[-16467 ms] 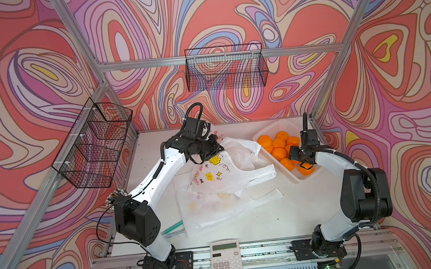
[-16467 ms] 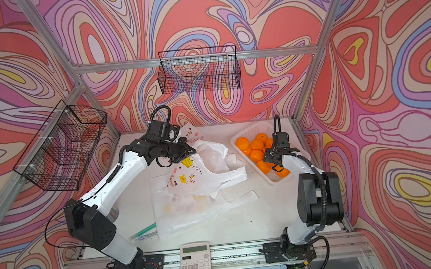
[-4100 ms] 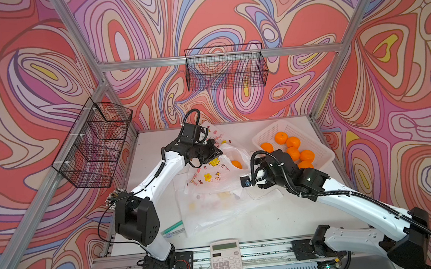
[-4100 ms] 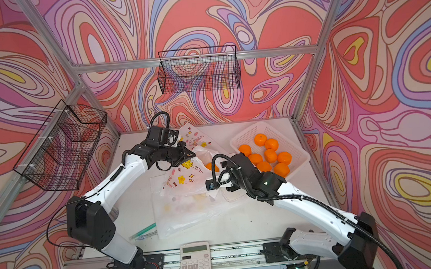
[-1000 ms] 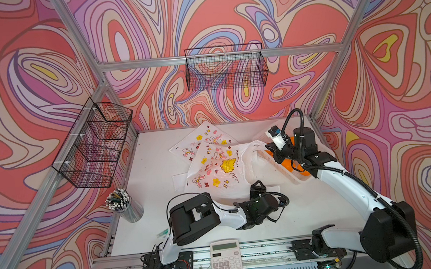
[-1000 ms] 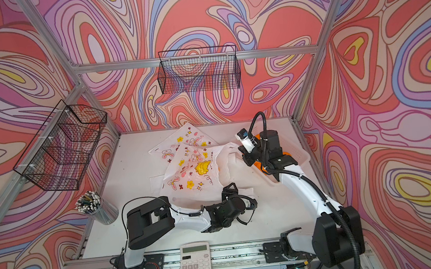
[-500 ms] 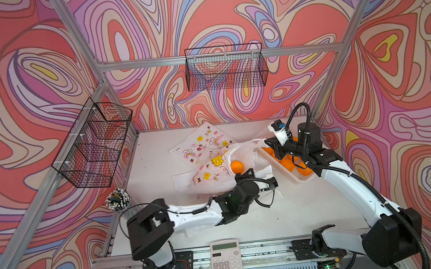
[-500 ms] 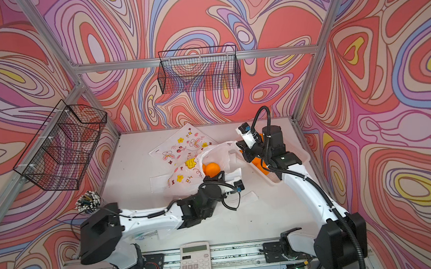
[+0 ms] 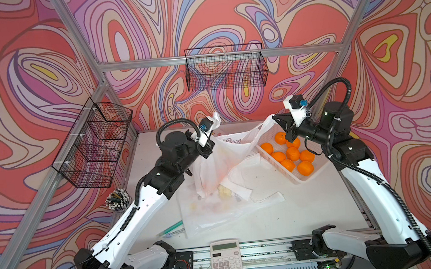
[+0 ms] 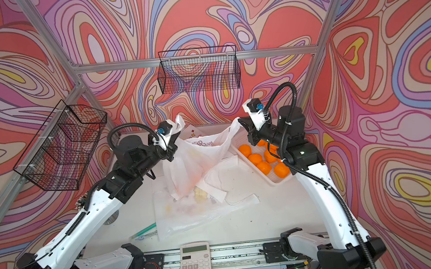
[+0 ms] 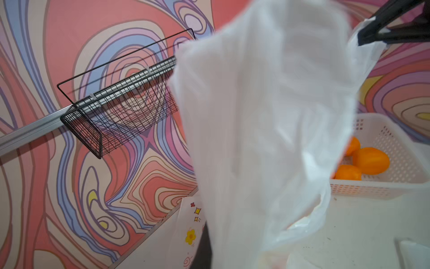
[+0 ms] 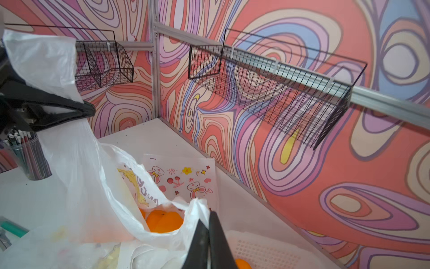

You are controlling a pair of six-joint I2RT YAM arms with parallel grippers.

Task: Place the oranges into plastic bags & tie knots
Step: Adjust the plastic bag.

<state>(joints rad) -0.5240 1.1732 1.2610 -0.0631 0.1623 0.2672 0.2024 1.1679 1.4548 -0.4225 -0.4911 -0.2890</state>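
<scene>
Oranges in white basket and plastic bag

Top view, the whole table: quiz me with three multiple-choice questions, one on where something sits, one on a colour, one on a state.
1. Where is the calculator?
A) at the front edge of the table
B) inside a wire rack on the wall
C) under the pen cup

2. What colour is the perforated basket holding the oranges?
A) black
B) white
C) green

3. How do the left pincer and right pincer stand?
A) both open over the table
B) left shut, right open
C) both shut on the plastic bag

Answers:
1 A, it lies at the near edge, between the two arms.
2 B, its rim and walls are white.
3 C, each pinches a handle, so the bag hangs lifted between them.
</scene>
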